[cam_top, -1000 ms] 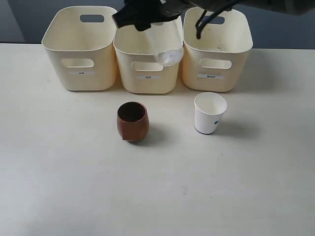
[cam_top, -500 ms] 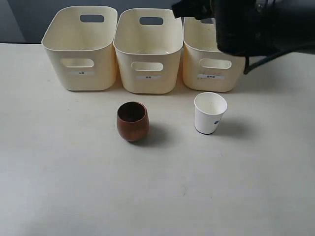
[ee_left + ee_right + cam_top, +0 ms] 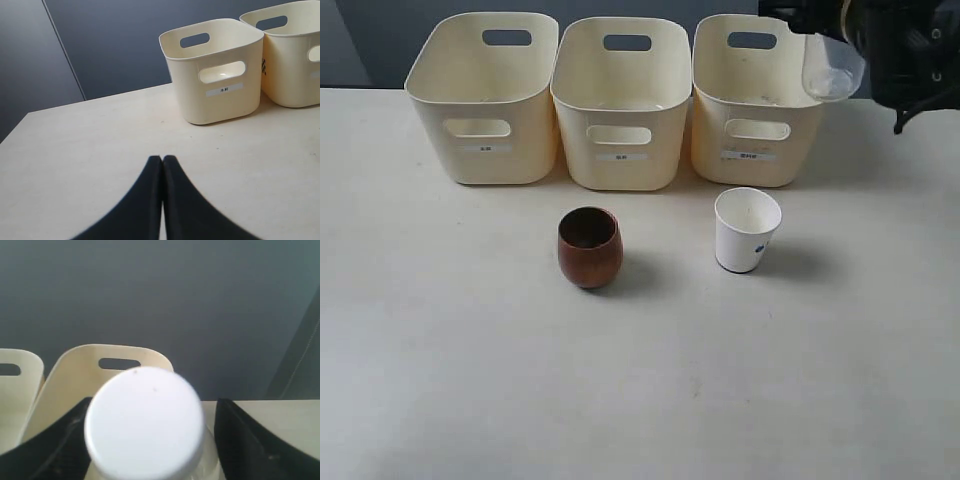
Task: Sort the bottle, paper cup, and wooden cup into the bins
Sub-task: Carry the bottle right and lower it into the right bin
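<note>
The right tool (image 3: 150,440) is up in the top right corner of the exterior frame, clamped on the bottle (image 3: 832,68), which hangs in the air just off the right edge of the right-hand bin (image 3: 757,100). In the right wrist view you're basically staring at the bottle's white cap (image 3: 144,422) with a dark finger on either side (so yeah, it's gripping it), and that bin's handle cut-out sits behind it.

The three bins are lined up across the top of the exterior frame, side by side on the surface (image 3: 640,380): left bin (image 3: 485,100), middle bin (image 3: 620,105), right one.

The wooden cup (image 3: 589,246) is upright just left of frame center, in front of the middle bin. The paper cup (image 3: 747,230) stands upright right of center, in front of the right-hand bin, blue mark facing us.

The left tool (image 3: 162,165) is pinched fully closed with nothing in it, well above the surface, the left bin beyond it in the upper right of its wrist view.
</note>
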Tool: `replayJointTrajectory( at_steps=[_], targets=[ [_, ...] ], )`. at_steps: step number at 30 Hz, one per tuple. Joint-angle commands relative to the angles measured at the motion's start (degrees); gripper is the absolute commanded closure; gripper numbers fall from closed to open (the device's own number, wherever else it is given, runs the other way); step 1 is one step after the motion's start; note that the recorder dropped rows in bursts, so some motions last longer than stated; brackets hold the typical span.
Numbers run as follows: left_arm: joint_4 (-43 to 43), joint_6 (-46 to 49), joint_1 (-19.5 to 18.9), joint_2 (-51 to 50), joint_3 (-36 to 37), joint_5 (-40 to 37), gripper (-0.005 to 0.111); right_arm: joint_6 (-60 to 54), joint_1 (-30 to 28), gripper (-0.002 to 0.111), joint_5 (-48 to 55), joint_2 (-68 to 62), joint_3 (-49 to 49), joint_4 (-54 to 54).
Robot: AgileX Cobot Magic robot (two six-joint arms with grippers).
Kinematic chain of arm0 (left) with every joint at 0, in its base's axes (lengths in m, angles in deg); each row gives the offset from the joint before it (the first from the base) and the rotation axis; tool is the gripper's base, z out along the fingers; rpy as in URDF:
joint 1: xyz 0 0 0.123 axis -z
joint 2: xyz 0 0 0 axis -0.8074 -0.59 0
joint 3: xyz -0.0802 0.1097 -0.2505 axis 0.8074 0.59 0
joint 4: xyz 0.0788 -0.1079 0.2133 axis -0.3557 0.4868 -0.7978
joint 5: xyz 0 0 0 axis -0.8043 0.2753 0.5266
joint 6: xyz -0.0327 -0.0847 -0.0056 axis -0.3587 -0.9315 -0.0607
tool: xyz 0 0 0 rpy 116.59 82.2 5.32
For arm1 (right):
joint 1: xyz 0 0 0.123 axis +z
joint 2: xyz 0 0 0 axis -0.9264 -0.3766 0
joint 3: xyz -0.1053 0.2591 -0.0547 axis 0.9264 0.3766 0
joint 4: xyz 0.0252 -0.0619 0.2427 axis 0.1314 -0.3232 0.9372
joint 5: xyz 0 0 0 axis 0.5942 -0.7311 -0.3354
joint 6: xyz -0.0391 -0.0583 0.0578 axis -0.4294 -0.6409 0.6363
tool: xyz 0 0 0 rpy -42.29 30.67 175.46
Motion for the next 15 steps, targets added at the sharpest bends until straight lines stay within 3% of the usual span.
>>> replayJointTrajectory(
  at_steps=[1,10,13,15],
  targets=[
    [-0.10,-0.11,0.18,0.28,0.07,0.22,0.107,5.89,-1.32,0.108,-3.10,-0.06,-0.54,-3.79],
    [-0.10,-0.11,0.18,0.28,0.07,0.22,0.107,5.05,-1.91,0.108,-0.43,-8.48,-7.13,-3.79],
    [-0.10,-0.11,0.18,0.28,0.07,0.22,0.107,-1.24,-2.21,0.108,-2.42,-12.46,-11.80,-3.79],
    [-0.10,-0.11,0.18,0.28,0.07,0.22,0.107,-1.24,-2.66,0.102,-3.76,-14.49,-14.35,-3.79]
  ],
)
